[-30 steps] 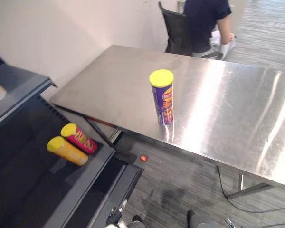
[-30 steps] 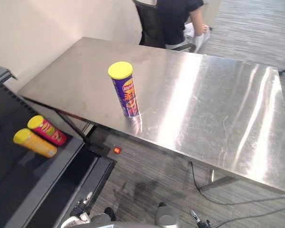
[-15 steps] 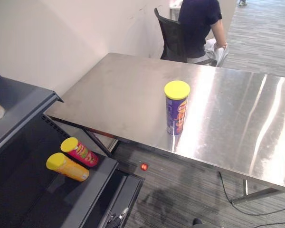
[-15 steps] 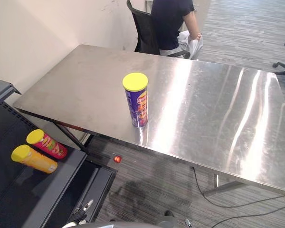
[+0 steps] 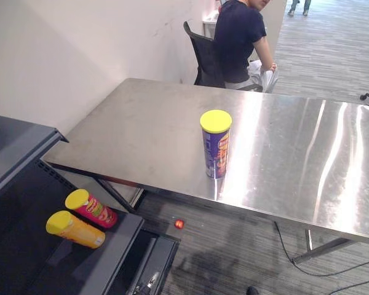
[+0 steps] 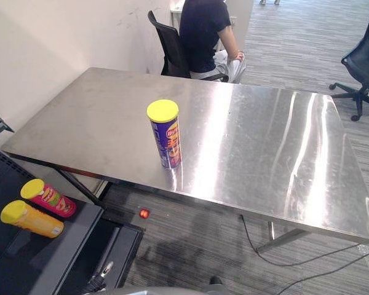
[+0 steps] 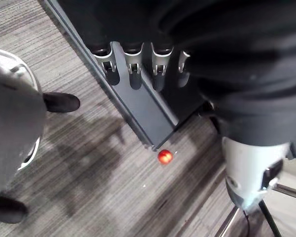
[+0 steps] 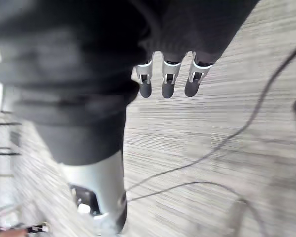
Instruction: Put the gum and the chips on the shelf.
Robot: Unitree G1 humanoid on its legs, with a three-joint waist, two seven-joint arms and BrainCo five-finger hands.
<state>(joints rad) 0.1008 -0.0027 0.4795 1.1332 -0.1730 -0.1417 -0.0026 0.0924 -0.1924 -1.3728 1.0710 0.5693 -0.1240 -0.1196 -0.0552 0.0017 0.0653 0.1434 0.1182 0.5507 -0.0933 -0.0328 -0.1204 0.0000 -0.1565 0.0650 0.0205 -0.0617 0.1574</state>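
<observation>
A: What could spoil this from here?

B: Mostly a tip-over. The purple chips can [image 5: 215, 144] is tall and narrow and stands upright close to the near edge of the steel surface [image 5: 295, 141]. I'd judge that a touch high on its side would topple it. The polished top would then let it roll off to the floor.

A: And at the shelf?

B: The shelf [image 5: 120, 243] already carries a red can [image 5: 91, 208] and an orange can [image 5: 74, 228]. They lie side by side near its front corner. Setting another can down carelessly could nudge them over the rim.

A: Where are the hands?

B: Both hang low over the floor, well apart from the can. The left hand [image 7: 134, 74] has its fingers straight and loose above the shelf's base, holding nothing. The right hand [image 8: 167, 81] is likewise relaxed and empty. So the whole reach is yet to come.

A: How does the can look?

B: It has a yellow lid and a glossy purple body, and looks undamaged. Which item is the gum, I cannot tell. A small red round thing [image 5: 179, 224] lies on the floor by the shelf.
</observation>
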